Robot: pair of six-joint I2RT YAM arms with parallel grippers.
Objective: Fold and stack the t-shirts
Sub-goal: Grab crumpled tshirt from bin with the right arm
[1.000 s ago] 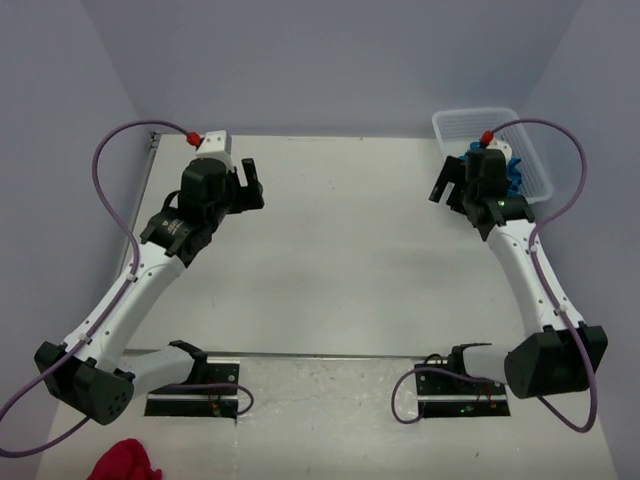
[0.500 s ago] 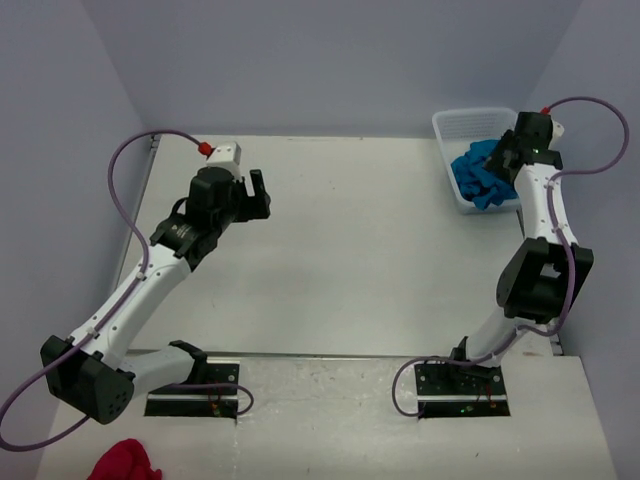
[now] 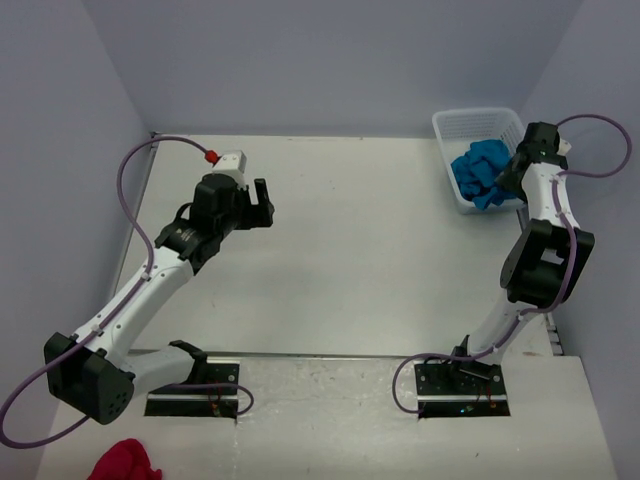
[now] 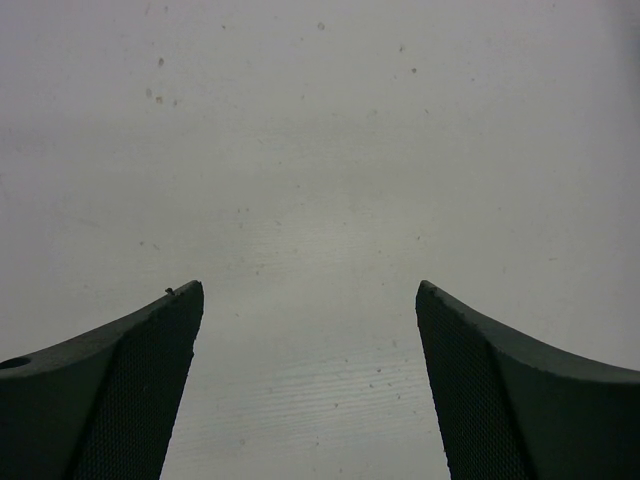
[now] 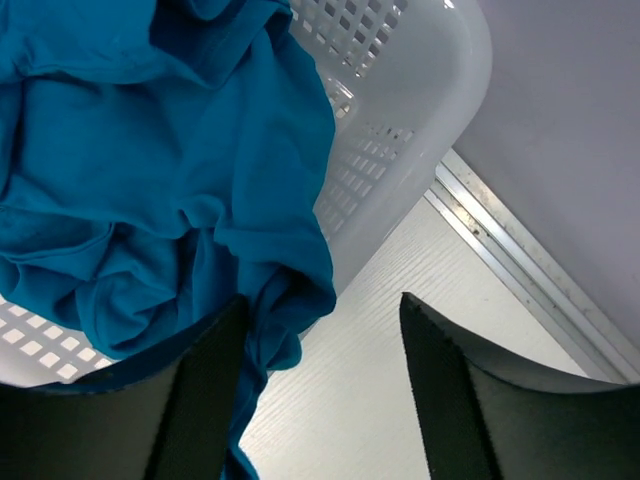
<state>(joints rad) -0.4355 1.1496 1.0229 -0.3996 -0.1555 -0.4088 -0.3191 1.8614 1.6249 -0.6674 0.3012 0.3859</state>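
A red cloth (image 3: 125, 462) lies bunched at the near left corner, just beyond the left arm's base. From that base the left arm reaches out over the left half of the counter (image 3: 380, 260). The left tool (image 4: 308, 292) hangs there with its two fingers spread wide. Only bare, lightly speckled counter shows between them, and they touch nothing.

The right arm rises from its base at the near right and stretches along the right edge to the far right corner. A white perforated basket (image 3: 470, 118) stands in that corner. The t-shirt (image 3: 478, 172), plain teal-blue, lies crumpled inside the basket. It fills only about the near half of the basket, and one fold spills over the rim on the side toward the arm.

The right tool (image 5: 320, 300) sits at that rim with its fingers apart. In the wrist view the hanging fold drapes down against the inner face of one finger (image 5: 205, 390). The other finger stands clear of the cloth, over the counter beside the basket's wall. The fabric is between the fingers but not pinched.
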